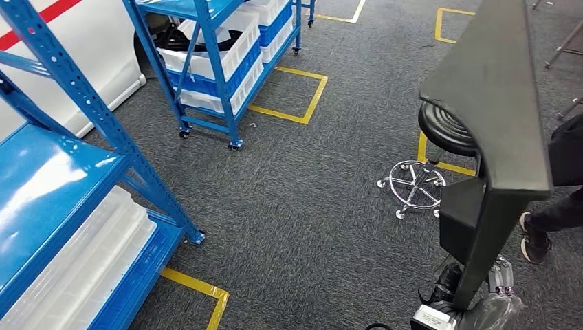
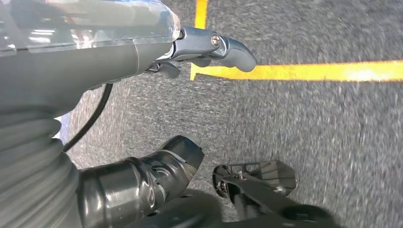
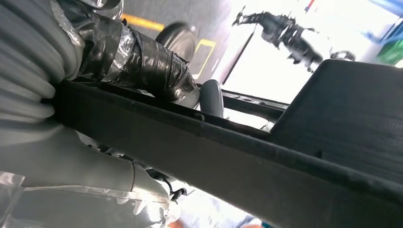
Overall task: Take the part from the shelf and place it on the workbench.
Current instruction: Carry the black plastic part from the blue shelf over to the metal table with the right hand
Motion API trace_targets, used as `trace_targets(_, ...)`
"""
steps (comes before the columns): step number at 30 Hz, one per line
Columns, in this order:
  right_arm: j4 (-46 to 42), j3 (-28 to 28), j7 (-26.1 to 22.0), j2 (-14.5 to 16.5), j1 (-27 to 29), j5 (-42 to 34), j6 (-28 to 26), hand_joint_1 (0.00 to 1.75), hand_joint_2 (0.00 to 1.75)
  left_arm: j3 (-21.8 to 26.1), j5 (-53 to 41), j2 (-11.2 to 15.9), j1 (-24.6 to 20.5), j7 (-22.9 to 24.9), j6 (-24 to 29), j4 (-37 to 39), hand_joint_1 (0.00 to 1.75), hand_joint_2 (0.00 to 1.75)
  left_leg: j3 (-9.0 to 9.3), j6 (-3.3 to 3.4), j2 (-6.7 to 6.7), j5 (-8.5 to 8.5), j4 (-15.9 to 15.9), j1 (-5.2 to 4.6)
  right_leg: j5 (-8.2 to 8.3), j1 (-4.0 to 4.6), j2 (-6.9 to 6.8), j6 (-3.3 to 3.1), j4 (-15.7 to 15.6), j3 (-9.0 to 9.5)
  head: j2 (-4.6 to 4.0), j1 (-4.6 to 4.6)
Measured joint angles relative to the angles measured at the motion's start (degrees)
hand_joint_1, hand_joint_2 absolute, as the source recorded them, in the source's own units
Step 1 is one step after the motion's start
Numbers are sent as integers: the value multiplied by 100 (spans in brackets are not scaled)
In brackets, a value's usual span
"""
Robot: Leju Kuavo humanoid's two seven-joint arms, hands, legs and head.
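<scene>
One large black flat plastic part (image 1: pixel 495 89) is carried, gripped by the right robot hand (image 1: pixel 474 306).
Left robot hand (image 2: pixel 209 47) hangs released; next, find the worktop, perhaps toward 2 o'clock.

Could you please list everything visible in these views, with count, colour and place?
Part: one, black, long and flat, held upright on the right of the head view.
Shelving units: three, blue metal, one near left, one on castors farther back, one partly visible beyond it at the top edge.
Bins: several, white and blue, stacked on the far shelf.
Trays: several, translucent white, on the near shelf's lower level.
Stool: one, black seat, chrome base, behind the part.
Floor tape: yellow lines on grey carpet.
Person: one, dark leg and shoe at the right edge.
Left hand: grey, hanging over the carpet, holding nothing.
Right hand: grips the part's lower end.
</scene>
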Motion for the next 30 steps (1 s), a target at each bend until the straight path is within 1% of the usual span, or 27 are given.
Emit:
trace_targets(1,1,-11,1,1,2,-2,-1,175,175,2,1,0,4,-4,1,0,0,175,-64,7,-16,64,68,0,-3,8,90,-3,10,1,0,1)
trace_targets(2,1,-21,4,1,5,-1,-2,175,175,3,0,0,6,-5,2,0,0,175,-22,19,-35,240,-97,0,-8,11,176,0,26,4,0,0)
trace_targets(3,2,-27,11,1,6,5,-2,175,175,3,-3,0,5,-5,3,0,0,175,104,36,-96,479,-436,0,-16,10,257,8,48,4,0,0)
trace_targets(4,2,-33,20,1,6,11,-3,175,175,4,-7,2,3,-4,5,0,0,175,248,59,-237,664,-802,3,-28,4,325,22,74,-6,0,2)
trace_targets(5,2,-37,31,1,5,17,-3,175,175,7,-10,5,2,-2,8,0,0,175,363,74,-379,787,-1116,4,-40,0,391,45,107,-28,0,2)
trace_targets(6,2,-41,39,4,7,20,-3,175,175,10,-15,8,-2,-1,10,0,0,175,432,86,-494,839,-1314,-4,-45,-13,448,78,131,-56,0,3)
trace_targets(7,2,-45,44,7,13,19,-4,175,175,13,-19,11,-5,2,13,0,0,175,455,100,-553,825,-1384,-16,-43,-30,505,117,139,-82,0,3)
trace_targets(9,1,-59,47,14,35,16,-6,175,175,15,-20,15,-13,8,17,0,0,175,481,149,-452,856,-1445,-28,-21,-52,589,197,124,-109,0,1)
trace_targets(10,-2,-70,49,15,45,17,-8,175,175,16,-20,16,-15,9,15,0,0,175,507,185,-385,881,-1487,-21,-42,-47,516,226,150,-123,0,4)
trace_targets(11,-4,-80,52,16,49,17,-9,175,175,16,-19,16,-17,6,11,0,0,175,530,224,-313,906,-1532,-10,-115,-37,382,250,257,-174,0,8)
trace_targets(12,-6,-88,56,16,50,18,-10,175,175,17,-18,15,-16,2,6,0,0,175,547,257,-235,921,-1567,-3,-253,-31,215,274,486,-279,0,12)
trace_targets(13,-7,-93,60,16,50,20,-11,175,175,18,-18,15,-12,-3,1,0,0,175,558,277,-157,921,-1578,-13,-431,-33,64,302,813,-441,0,16)
trace_targets(14,-7,-96,65,16,51,21,-11,175,175,20,-17,15,-5,-8,-3,0,0,175,560,292,-75,914,-1579,-19,-603,-46,-4,331,1186,-633,0,17)
trace_targets(15,-5,-101,69,16,55,24,-11,175,175,21,-16,15,2,-13,-4,0,0,175,561,294,10,903,-1577,-24,-707,-64,-32,357,1496,-796,0,17)
trace_targets(16,-3,-107,74,16,61,27,-11,175,175,22,-15,15,5,-27,-7,0,0,175,566,290,91,891,-1576,-27,-707,-84,-48,377,1630,-869,0,17)
trace_targets(17,-1,-115,77,16,66,28,-11,175,175,24,-6,15,3,-57,-16,0,0,175,576,280,166,876,-1575,-27,-604,-103,-70,391,1548,-829,0,17)
trace_targets(18,1,-120,79,16,69,26,-11,175,175,27,5,15,-2,-95,-33,0,0,175,594,263,232,859,-1573,-27,-425,-116,-122,399,1255,-672,0,17)
trace_targets(20,1,-126,79,16,71,19,-11,175,175,40,31,15,-8,-168,-73,0,0,175,644,206,342,809,-1563,-40,-129,-101,-347,375,463,-248,0,17)
trace_targets(21,1,-126,79,16,74,16,-11,175,175,52,38,15,-9,-187,-83,0,0,175,669,170,389,784,-1561,-48,-64,-76,-425,341,205,-109,0,16)
trace_targets(22,0,-128,79,17,77,16,-11,175,175,66,42,15,-12,-197,-86,0,0,175,693,134,434,762,-1561,-55,-61,-48,-460,302,82,-46,0,15)
trace_targets(24,-2,-132,79,18,91,16,-12,175,175,87,48,11,-26,-202,-85,0,0,175,750,66,528,734,-1580,-52,-69,-14,-348,220,66,-41,0,13)
trace_targets(25,-4,-135,80,19,100,16,-13,175,175,92,50,8,-34,-203,-86,0,0,175,767,33,505,701,-1556,-39,-62,-21,-292,182,42,-25,0,14)
trace_targets(26,-8,-139,80,22,103,16,-14,175,175,98,51,4,-40,-203,-87,0,0,175,741,9,418,621,-1455,-27,-50,-31,-238,138,17,-7,0,10)
trace_targets(27,-11,-142,81,25,102,16,-15,175,175,103,52,2,-42,-203,-91,0,0,175,649,-8,294,485,-1236,-15,-37,-46,-185,98,-8,13,0,7)
trace_targets(28,-13,-144,81,28,102,16,-15,175,175,109,53,2,-38,-200,-95,0,0,175,490,-16,145,312,-906,-6,-32,-51,-133,67,-19,24,0,3)
trace_targets(29,-13,-146,81,31,98,15,-16,175,175,114,53,2,-30,-197,-98,0,0,175,289,-19,51,135,-514,-5,-34,-46,-75,45,-18,25,0,-1)
trace_targets(30,-11,-147,81,31,99,15,-15,175,175,117,53,2,-19,-195,-102,0,0,175,97,-23,9,17,-161,-4,-37,-39,-5,35,-15,26,0,0)
